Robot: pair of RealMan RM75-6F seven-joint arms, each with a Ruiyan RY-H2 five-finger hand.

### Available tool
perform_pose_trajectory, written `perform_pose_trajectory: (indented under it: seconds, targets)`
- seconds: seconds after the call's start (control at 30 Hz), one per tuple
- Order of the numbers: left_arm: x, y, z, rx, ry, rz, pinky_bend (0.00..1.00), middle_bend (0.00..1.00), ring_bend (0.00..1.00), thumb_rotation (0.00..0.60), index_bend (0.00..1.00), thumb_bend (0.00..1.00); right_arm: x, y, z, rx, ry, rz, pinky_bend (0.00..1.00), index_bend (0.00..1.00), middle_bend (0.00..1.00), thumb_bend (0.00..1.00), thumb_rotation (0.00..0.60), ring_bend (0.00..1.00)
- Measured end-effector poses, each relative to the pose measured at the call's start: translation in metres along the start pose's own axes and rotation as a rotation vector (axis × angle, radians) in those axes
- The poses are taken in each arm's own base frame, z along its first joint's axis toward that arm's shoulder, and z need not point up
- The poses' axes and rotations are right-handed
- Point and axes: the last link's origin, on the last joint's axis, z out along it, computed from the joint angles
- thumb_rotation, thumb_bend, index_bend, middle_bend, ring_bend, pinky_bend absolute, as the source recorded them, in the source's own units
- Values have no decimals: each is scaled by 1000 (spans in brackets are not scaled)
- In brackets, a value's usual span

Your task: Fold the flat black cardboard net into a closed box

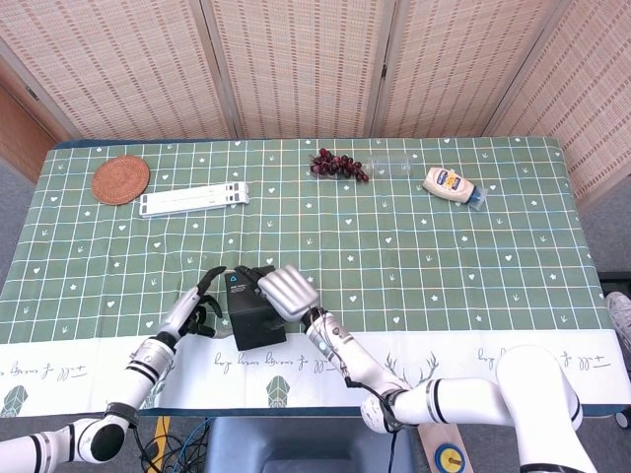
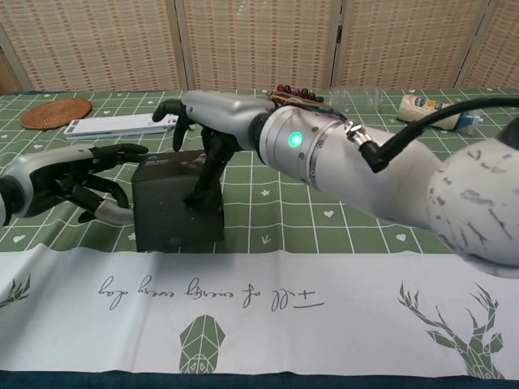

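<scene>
Black cardboard box (image 1: 254, 313) (image 2: 172, 203) stands near the front edge of the desk (image 1: 444, 246) (image 2: 340, 267), on the green checked cloth just behind the white printed border. Folded up into a cube: four matte black walls upright, lid down flat on top. Small pale blue mark on the top face at its far left corner. Corners look square in the chest view; front wall plain, no gaps visible along its edges.

Right hand (image 1: 286, 289) (image 2: 212, 130) lies palm-down over the box's top and right side, fingers (image 2: 207, 174) reaching across and bent down over the top, touching it. It grips nothing; it presses on the box.

Left hand (image 1: 202, 304) (image 2: 77, 185) sits just beside the box's left wall, fingers apart and loosely curled, tips near or touching the wall — cannot tell which. Holds nothing.

Far side of desk: round woven coaster (image 1: 120, 179) (image 2: 56, 113), white slatted strip (image 1: 193, 199) (image 2: 122, 124), bunch of dark grapes (image 1: 338, 165), squeeze bottle (image 1: 453, 184) (image 2: 430, 109) lying on its side.
</scene>
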Motion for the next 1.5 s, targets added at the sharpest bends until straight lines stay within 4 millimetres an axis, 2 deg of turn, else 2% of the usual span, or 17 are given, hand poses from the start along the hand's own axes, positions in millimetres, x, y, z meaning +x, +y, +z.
perform_pose_trajectory:
  seconds: [0.17,0.4,0.5,0.57,0.67,0.83,1.03,1.07,1.13,1.17,1.27,1.37,1.5]
  targets:
    - [15,-3,-9,3,14,85,796,0,479,600,0,103,-4,3,-1,6,17,-113,1000,148,282,7,600,640]
    - [29,-3,-23,-11,26,169,795,0,472,600,0,103,-16,5,1,23,43,-251,1000,167,285,108,600,641]
    - [31,-2,-28,-22,30,191,795,0,472,600,0,103,-20,5,1,39,61,-293,1000,238,311,182,600,641]
    - [32,-1,-31,-31,29,205,794,0,471,600,0,103,-22,4,1,53,81,-313,1000,330,347,250,600,641]
    - [33,0,-36,-40,20,200,794,0,487,600,0,103,-26,6,2,67,112,-332,1000,385,379,331,600,643]
    - [35,4,-43,-63,-2,203,793,0,501,600,0,103,-35,11,3,80,138,-348,1000,438,417,377,600,645]
    - [36,5,-47,-72,-12,199,793,0,470,600,0,103,-44,13,2,93,146,-367,1000,447,422,381,600,645]
    - [36,4,-47,-73,-12,198,793,0,475,600,0,103,-45,13,2,92,145,-369,1000,446,422,381,600,645]
    - [37,4,-48,-73,-11,197,793,0,599,600,0,103,-46,14,2,91,144,-369,1000,446,422,381,600,645]
    - [38,4,-48,-73,-10,195,793,0,604,600,0,103,-47,14,1,90,144,-367,1000,446,422,381,600,645]
    - [39,4,-49,-76,-7,197,793,0,469,600,0,103,-44,14,0,90,154,-361,1000,446,412,381,600,645]
    - [41,5,-51,-84,-2,202,793,0,474,600,0,103,-39,14,-4,88,175,-337,1000,446,380,381,600,635]
    - [46,6,-55,-104,30,217,760,0,403,600,0,103,-24,16,-18,83,212,-294,998,411,367,381,600,563]
